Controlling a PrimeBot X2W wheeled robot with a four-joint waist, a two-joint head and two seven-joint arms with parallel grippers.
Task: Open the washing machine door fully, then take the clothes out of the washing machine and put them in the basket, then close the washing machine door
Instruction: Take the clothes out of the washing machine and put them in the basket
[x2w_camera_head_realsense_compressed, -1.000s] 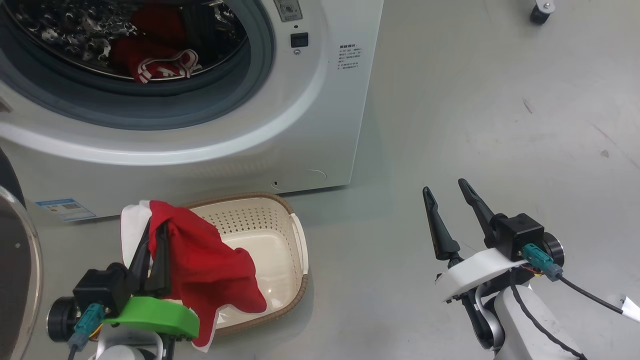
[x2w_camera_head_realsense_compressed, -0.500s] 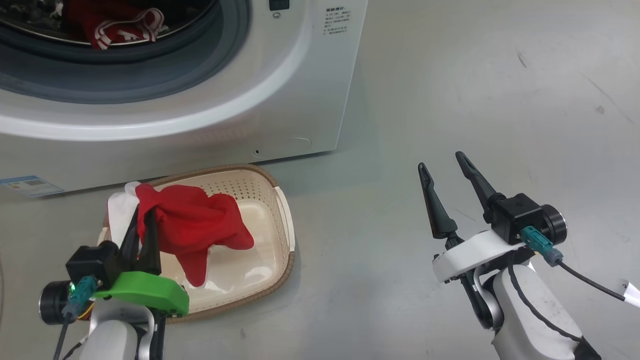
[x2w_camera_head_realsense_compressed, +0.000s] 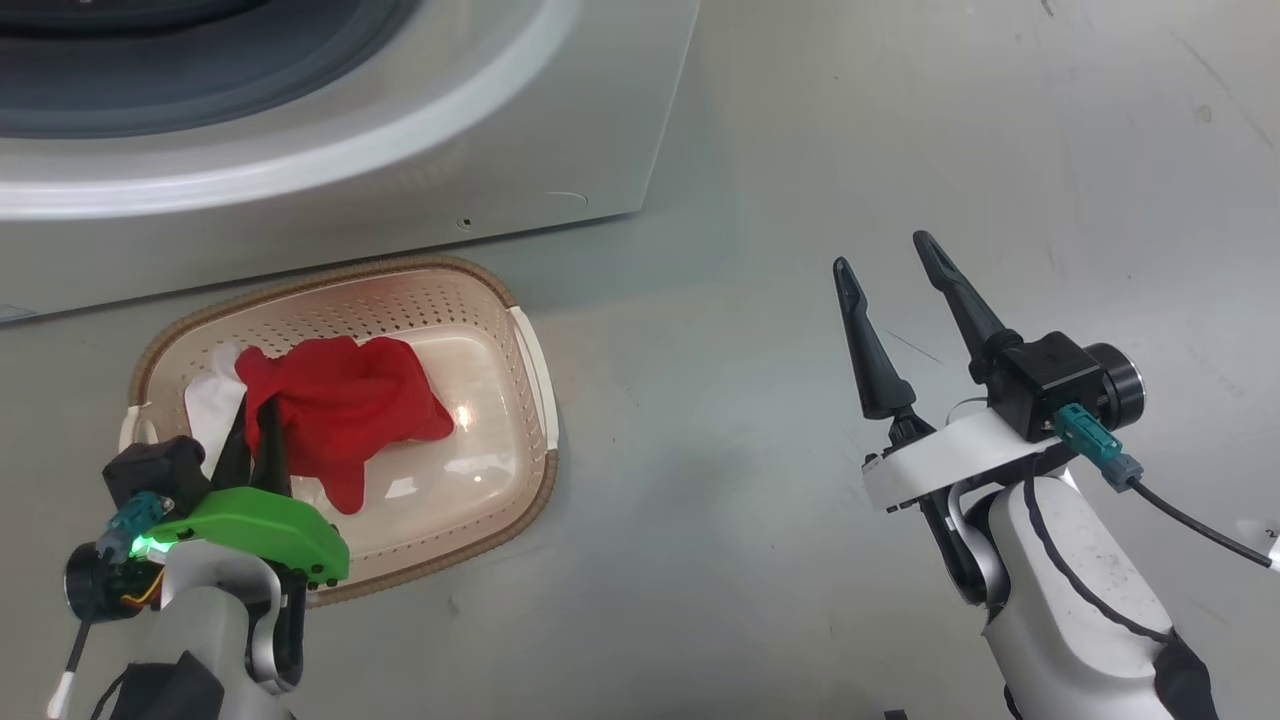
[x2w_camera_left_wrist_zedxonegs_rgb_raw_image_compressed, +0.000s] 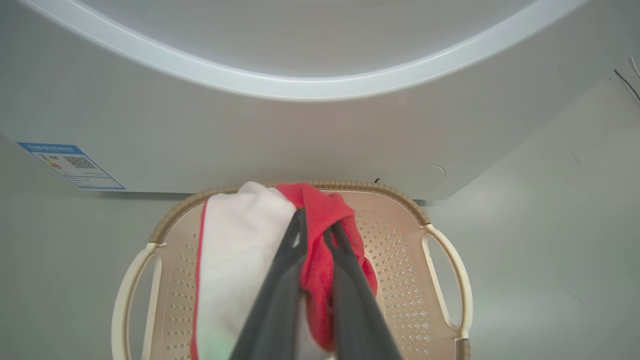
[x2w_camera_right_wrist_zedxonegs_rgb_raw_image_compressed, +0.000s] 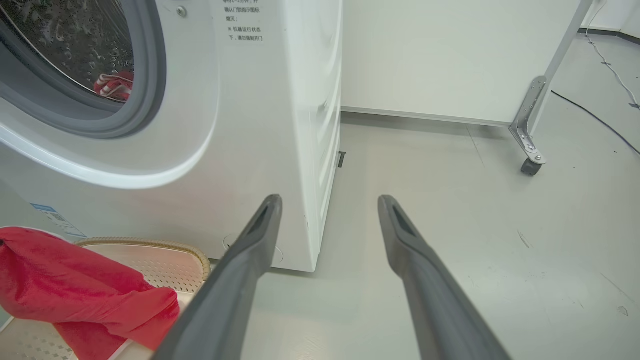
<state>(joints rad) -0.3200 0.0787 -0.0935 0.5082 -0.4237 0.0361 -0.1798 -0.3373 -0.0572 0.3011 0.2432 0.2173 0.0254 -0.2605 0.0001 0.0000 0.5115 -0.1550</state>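
Observation:
My left gripper (x2w_camera_head_realsense_compressed: 255, 410) is shut on a red garment with a white panel (x2w_camera_head_realsense_compressed: 340, 410), one of the clothes. It holds the garment low inside the cream basket (x2w_camera_head_realsense_compressed: 530, 370), where the cloth's lower folds lie on the bottom. In the left wrist view the fingers (x2w_camera_left_wrist_zedxonegs_rgb_raw_image_compressed: 317, 222) pinch red cloth (x2w_camera_left_wrist_zedxonegs_rgb_raw_image_compressed: 315, 270) beside the white panel (x2w_camera_left_wrist_zedxonegs_rgb_raw_image_compressed: 240, 260). My right gripper (x2w_camera_head_realsense_compressed: 880, 250) hangs open with nothing in it over the floor, right of the basket. The washing machine (x2w_camera_head_realsense_compressed: 400, 170) stands behind the basket, and more red clothes (x2w_camera_right_wrist_zedxonegs_rgb_raw_image_compressed: 112, 85) lie in its drum. The washing machine door is out of view.
Bare grey floor (x2w_camera_head_realsense_compressed: 750, 450) lies between the basket and my right arm. In the right wrist view a metal frame leg on a caster (x2w_camera_right_wrist_zedxonegs_rgb_raw_image_compressed: 530, 125) stands at the far right by a white wall panel. A cable (x2w_camera_right_wrist_zedxonegs_rgb_raw_image_compressed: 595, 115) runs along the floor there.
The head camera has tilted down, so the drum has slid out of its view. My left gripper has lowered the red garment into the basket. The right gripper stays open.

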